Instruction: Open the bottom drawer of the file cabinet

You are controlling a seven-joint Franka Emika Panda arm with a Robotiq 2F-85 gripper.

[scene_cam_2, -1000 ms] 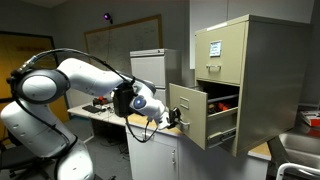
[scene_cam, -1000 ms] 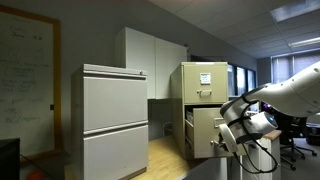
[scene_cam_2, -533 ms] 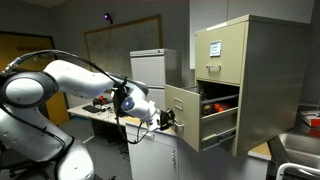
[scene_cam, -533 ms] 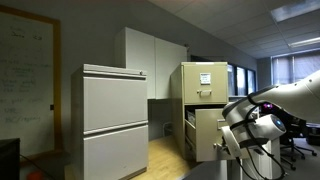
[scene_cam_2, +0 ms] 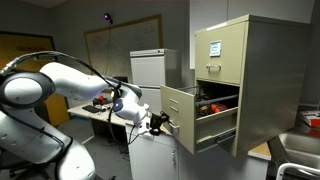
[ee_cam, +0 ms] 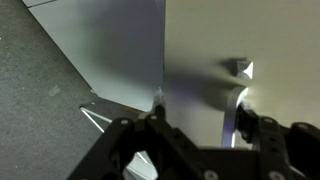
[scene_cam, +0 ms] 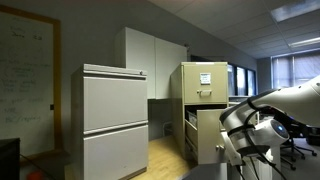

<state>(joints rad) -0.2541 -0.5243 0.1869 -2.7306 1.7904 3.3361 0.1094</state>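
The beige file cabinet point(scene_cam: 205, 80) point(scene_cam_2: 262, 60) stands with its bottom drawer point(scene_cam: 208, 135) point(scene_cam_2: 177, 118) pulled well out, red and dark contents showing inside. My gripper point(scene_cam_2: 160, 122) point(scene_cam: 229, 144) sits right at the drawer front. In the wrist view the drawer front point(ee_cam: 265, 40) fills the right side, and its small curved metal handle point(ee_cam: 236, 105) lies just inside the right finger. My gripper point(ee_cam: 200, 108) is open; its fingers stand apart on either side of the handle area and do not squeeze it.
A wider pale grey two-drawer cabinet point(scene_cam: 113, 120) point(scene_cam_2: 147, 68) stands beside the file cabinet, with white wall cupboards point(scene_cam: 150, 60) behind. A cluttered desk point(scene_cam_2: 95, 110) lies behind the arm, and an office chair point(scene_cam: 300, 140) stands past it. Grey carpet point(ee_cam: 50, 110) shows below the drawer.
The drawer has slid further out of the cabinet as the arm drew back with it. The jaws, shut on the handle before, now stand apart.
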